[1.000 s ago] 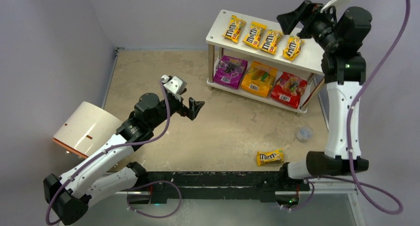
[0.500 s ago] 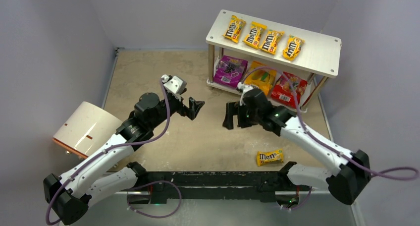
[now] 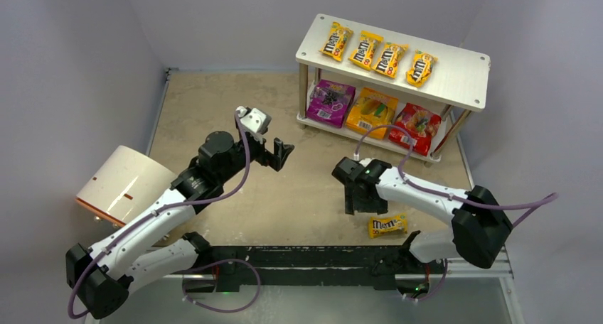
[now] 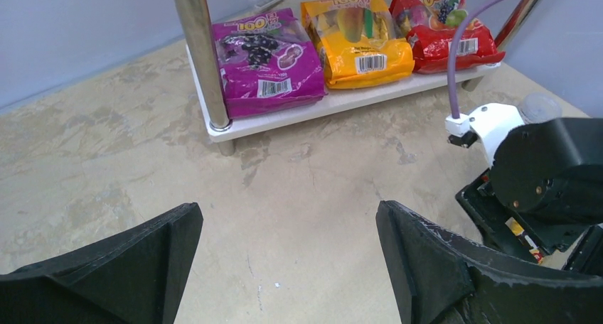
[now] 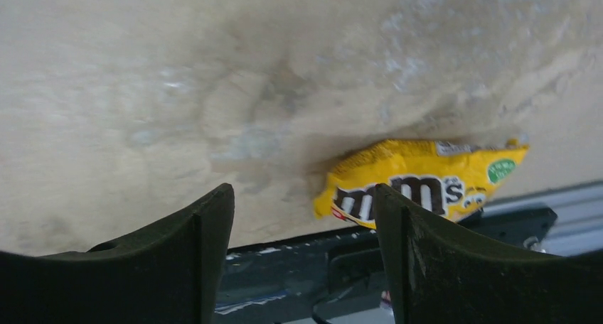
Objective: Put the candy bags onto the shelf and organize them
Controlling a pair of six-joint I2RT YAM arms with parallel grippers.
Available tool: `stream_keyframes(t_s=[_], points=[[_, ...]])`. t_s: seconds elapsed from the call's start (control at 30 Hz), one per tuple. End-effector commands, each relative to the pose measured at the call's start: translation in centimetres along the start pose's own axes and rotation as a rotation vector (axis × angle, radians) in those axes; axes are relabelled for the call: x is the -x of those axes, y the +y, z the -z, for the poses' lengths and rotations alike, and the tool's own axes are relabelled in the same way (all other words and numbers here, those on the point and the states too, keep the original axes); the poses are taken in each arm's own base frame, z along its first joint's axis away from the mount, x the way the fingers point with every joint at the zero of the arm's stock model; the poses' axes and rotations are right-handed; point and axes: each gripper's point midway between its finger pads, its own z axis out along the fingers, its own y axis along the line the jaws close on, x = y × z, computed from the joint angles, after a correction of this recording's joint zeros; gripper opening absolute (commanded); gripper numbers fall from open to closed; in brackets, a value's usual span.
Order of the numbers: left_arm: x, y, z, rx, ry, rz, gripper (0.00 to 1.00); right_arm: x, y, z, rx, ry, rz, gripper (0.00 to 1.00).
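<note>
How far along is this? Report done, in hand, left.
Done: four M&M's packets lie on the top board of the shelf; the purple pouch, orange pouch and red pouch sit on the lower one. In hand: nothing; the right tool is open above the table near the last packet, the left tool open and empty. Left: grasp that packet and shelve it.

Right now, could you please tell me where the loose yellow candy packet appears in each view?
Top external: the yellow packet lies near the table's front edge, beside the right hand.
Left wrist: not clearly visible; the right hand blocks it.
Right wrist: the packet sits right of centre.
Shared landmark: the right hand.
</note>
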Motion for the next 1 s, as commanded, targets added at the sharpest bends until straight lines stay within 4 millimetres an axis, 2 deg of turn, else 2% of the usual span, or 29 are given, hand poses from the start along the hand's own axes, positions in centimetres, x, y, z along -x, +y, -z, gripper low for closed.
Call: stream_keyframes(t_s=[0.0, 0.07, 0.2, 0.33, 0.5, 0.53, 0.6, 0.63, 0.7, 0.8, 0.87, 0.97], points=[[2.6, 0.0, -0.3, 0.006, -0.061, -0.008, 1.00, -3.0, -4.6, 0.0, -0.200, 0.065, -0.052, 0.72], [2.4, 0.0, -0.5, 0.005, -0.057, -0.008, 1.00, -3.8, -5.2, -0.1, -0.219, 0.083, -0.053, 0.70], [2.1, 0.0, -0.9, 0.003, -0.044, -0.008, 1.00, -3.7, -5.2, -0.3, -0.223, 0.080, -0.056, 0.65], [1.9, 0.0, -1.1, 0.004, -0.037, -0.010, 1.00, -4.0, -3.3, -1.6, -0.158, 0.116, -0.031, 0.63], [2.0, 0.1, -0.9, 0.008, -0.036, -0.009, 1.00, -5.2, -3.0, -2.9, -0.184, 0.194, 0.017, 0.56], [2.0, 0.0, -0.8, 0.007, -0.037, -0.011, 1.00, -5.2, -3.0, -3.0, -0.190, 0.196, 0.016, 0.51], [2.1, 0.1, -0.7, 0.009, -0.042, -0.011, 1.00, -4.9, -3.3, -3.0, -0.207, 0.174, -0.002, 0.33], [2.1, 0.1, -0.7, 0.008, -0.042, -0.011, 1.00, -4.6, -3.4, -3.0, -0.214, 0.159, -0.012, 0.23], [2.1, 0.1, -0.8, 0.009, -0.045, -0.013, 1.00, -4.1, -3.6, -2.7, -0.228, 0.136, -0.006, 0.11], [1.9, 0.1, -1.0, 0.008, -0.040, -0.009, 1.00, -1.9, -3.3, -2.3, -0.220, 0.057, 0.031, 0.04], [1.9, 0.0, -1.2, 0.008, -0.034, 0.003, 1.00, 0.2, -1.5, -1.7, -0.130, -0.008, 0.104, 0.00], [2.2, 0.1, -1.3, 0.020, -0.038, 0.049, 1.00, 3.4, 3.2, 0.2, 0.127, -0.134, 0.249, 0.00]])
